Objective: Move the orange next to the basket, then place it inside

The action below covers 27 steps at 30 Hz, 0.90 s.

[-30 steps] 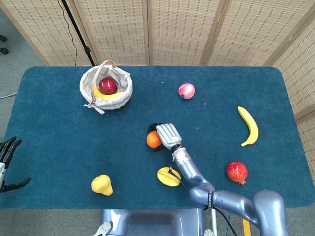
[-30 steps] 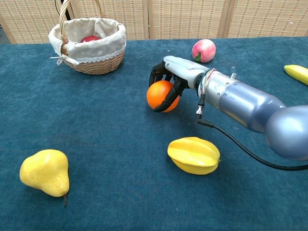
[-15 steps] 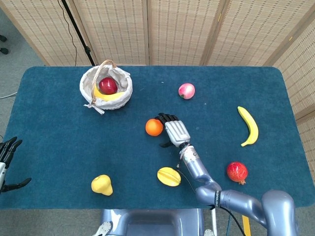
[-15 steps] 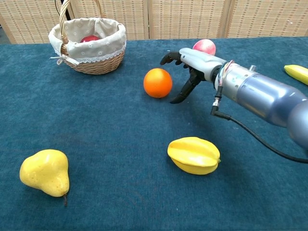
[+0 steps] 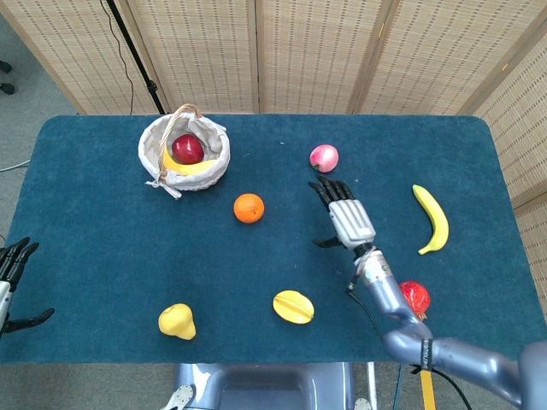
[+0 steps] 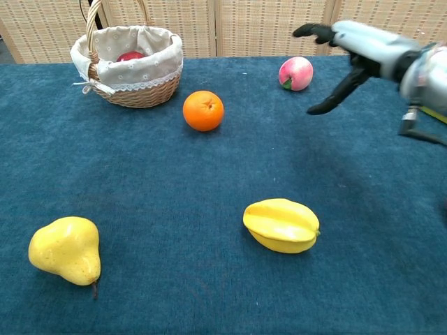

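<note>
The orange (image 5: 249, 207) has been released and has rolled toward the basket (image 5: 184, 152); it is now found near the basket's lower right side, apart from it, on the blue table (image 5: 102, 239). The right hand (image 5: 345, 216) has been pulled back to the right, fingers spread, nothing held, just below the peach (image 5: 324, 158). The left hand (image 5: 12, 272) is seen at the left edge, fingers apart, empty.

A table (image 5: 102, 256) under deep teal cloth fills the scene. Right behind the table stands a folding screen (image 5: 299, 51) of pale woven panels in light wood frames. Left of the table, grey floor (image 5: 21, 94), and a black cable (image 5: 128, 43) runs down the screen.
</note>
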Available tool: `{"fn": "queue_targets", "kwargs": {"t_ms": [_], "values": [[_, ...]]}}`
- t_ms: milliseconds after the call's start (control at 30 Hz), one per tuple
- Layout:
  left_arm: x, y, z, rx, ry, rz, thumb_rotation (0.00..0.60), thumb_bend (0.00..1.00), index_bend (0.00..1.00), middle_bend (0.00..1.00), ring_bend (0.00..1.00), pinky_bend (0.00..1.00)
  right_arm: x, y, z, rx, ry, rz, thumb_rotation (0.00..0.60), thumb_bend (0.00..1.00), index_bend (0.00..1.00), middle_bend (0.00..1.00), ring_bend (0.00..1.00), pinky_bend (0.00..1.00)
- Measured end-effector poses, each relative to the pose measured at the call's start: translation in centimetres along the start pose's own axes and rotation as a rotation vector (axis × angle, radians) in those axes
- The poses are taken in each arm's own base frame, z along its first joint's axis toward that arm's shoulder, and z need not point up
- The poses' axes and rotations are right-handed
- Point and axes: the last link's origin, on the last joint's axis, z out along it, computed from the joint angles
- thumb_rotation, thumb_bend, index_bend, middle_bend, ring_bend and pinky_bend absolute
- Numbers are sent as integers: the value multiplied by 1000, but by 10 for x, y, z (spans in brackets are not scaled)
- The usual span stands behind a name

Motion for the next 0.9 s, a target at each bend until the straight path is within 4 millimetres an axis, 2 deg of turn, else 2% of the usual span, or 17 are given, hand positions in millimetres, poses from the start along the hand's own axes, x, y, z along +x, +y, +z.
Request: {"fn": "queue_targets", "kwargs": {"t_ms": [133, 267, 400, 667, 900], "values": [[-2, 2, 1, -1, -5, 9, 600, 0, 0, 0, 0, 0, 24, 20, -36, 5, 19, -34, 600, 0, 51, 0, 0, 9], [-5, 4, 3, -3, -7, 15, 600, 0, 0, 0, 0, 0, 44, 43, -87, -6, 32, -79, 600, 0, 86, 12, 0, 9], [-9, 3, 6, 6, -15, 27, 600, 0, 0, 0, 0, 0, 55, 58, -129, -26, 57, -87, 600, 0, 136, 28, 0, 9], [-17, 5, 15, 10, -22, 52, 600, 0, 0, 0, 0, 0, 70, 86, -212, -96, 123, -68, 600, 0, 156, 42, 0, 10], [-28, 8, 33, 7, -28, 86, 600, 0, 0, 0, 0, 0, 75, 104, -248, -128, 166, -26, 600, 0, 177, 45, 2, 10]]}}
